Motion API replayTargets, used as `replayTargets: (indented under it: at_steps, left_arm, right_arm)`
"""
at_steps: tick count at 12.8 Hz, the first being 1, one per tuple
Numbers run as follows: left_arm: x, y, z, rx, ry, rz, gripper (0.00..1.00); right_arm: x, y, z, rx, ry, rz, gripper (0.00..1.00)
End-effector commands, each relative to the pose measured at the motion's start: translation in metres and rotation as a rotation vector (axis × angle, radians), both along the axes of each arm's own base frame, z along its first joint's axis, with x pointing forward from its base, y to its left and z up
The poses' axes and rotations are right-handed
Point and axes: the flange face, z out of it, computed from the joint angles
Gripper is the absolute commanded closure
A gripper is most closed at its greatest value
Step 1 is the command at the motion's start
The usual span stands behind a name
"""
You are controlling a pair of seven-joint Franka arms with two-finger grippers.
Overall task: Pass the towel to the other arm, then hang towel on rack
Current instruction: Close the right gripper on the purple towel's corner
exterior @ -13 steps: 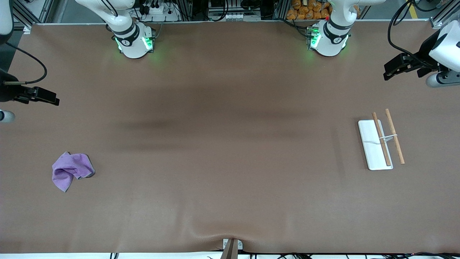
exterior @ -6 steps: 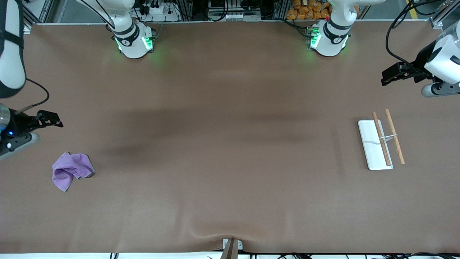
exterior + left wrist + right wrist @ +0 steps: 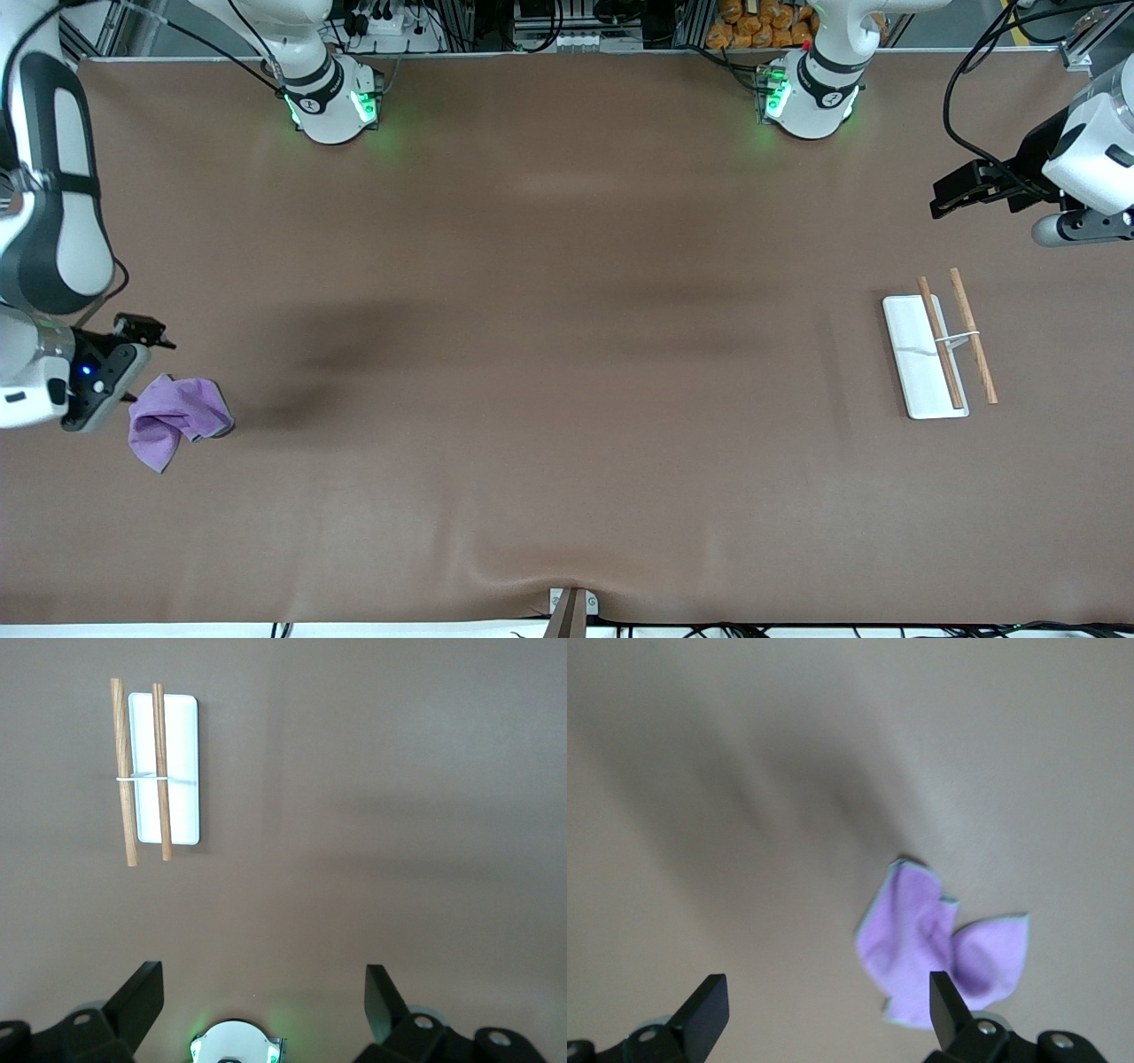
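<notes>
The lilac towel (image 3: 177, 418) lies crumpled on the table toward the right arm's end. It also shows in the right wrist view (image 3: 930, 943). My right gripper (image 3: 140, 330) is open and empty, up over the table just beside the towel; in its wrist view (image 3: 824, 1005) the towel lies by one fingertip (image 3: 943, 1001). The rack (image 3: 941, 346), a white base plate with two wooden rods, stands toward the left arm's end and shows in the left wrist view (image 3: 158, 771). My left gripper (image 3: 946, 197) is open and empty, up over the table beside the rack (image 3: 264, 1001).
The brown table mat (image 3: 567, 354) has a raised wrinkle at its front edge by a small clamp (image 3: 571, 607). The two arm bases (image 3: 332, 102) (image 3: 811, 97) stand along the back edge. The left arm's base also shows in the left wrist view (image 3: 235, 1045).
My right arm has swung in and come down to just beside the towel. My left gripper has shifted slightly toward the table's middle. The towel and the rack have not moved.
</notes>
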Motion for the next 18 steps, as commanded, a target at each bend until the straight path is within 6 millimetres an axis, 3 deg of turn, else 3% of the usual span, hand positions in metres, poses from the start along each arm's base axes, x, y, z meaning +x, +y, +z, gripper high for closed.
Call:
replayTargets:
  at_steps: [1,3,4,7,9,14,15,16,18]
  left_arm:
    - [0.001,0.000,-0.003,-0.018,-0.003,0.006,0.00]
    - [0.001,0.000,-0.006,-0.017,0.004,0.006,0.00]
    - [0.001,-0.003,-0.005,-0.021,0.001,0.001,0.00]
    - [0.000,-0.012,-0.004,-0.040,-0.001,-0.002,0.00]
    - [0.000,-0.022,-0.003,-0.066,-0.008,-0.008,0.00]
    - [0.003,-0.026,-0.008,-0.068,-0.003,-0.015,0.00]
    - [0.004,-0.027,-0.006,-0.071,-0.012,-0.015,0.00]
    - [0.005,-0.027,-0.005,-0.072,-0.022,-0.014,0.00]
    - [0.009,-0.029,-0.008,-0.074,-0.033,-0.015,0.00]
  right_arm:
    - [0.012,-0.034,-0.037,0.021,-0.045,0.108,0.00]
    - [0.021,-0.038,-0.048,0.009,-0.103,0.153,0.00]
    - [0.024,-0.041,-0.062,0.008,-0.120,0.177,0.00]
    - [0.024,-0.055,-0.086,0.046,-0.146,0.213,0.00]
    - [0.016,-0.061,-0.111,0.084,-0.121,0.212,0.00]
    - [0.000,-0.086,-0.144,0.092,-0.170,0.270,0.00]
    - [0.000,-0.088,-0.148,0.117,-0.189,0.288,0.04]
    - [0.000,-0.090,-0.151,0.121,-0.198,0.319,0.18]
    - [0.000,-0.088,-0.151,0.123,-0.196,0.335,0.72]
